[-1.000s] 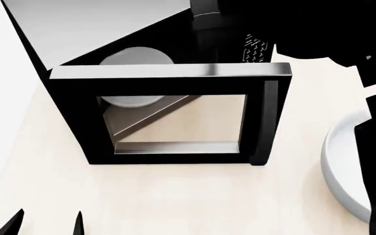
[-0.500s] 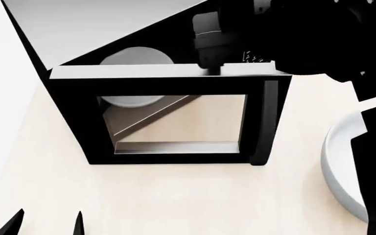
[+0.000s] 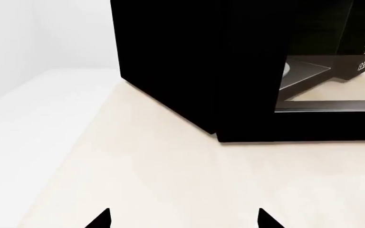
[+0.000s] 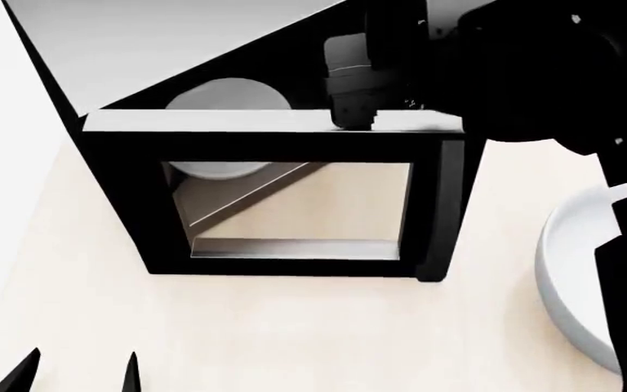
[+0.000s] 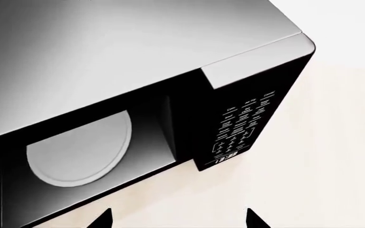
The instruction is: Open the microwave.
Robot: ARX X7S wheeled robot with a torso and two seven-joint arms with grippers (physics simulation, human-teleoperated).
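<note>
Since a second ago the right arm has swung over the microwave top above its swung-out door; left wrist view shows the microwave's dark side and counter; right wrist view, the turntable; neither gripper's opening is readable.

The head camera looks steeply down from in front onto the microwave and the pale worktop. The left wrist camera sits low over that worktop, facing the microwave's dark side and door edge from near. The right wrist camera looks down from above at its open cavity, turntable and keypad; all three share the microwave.
</note>
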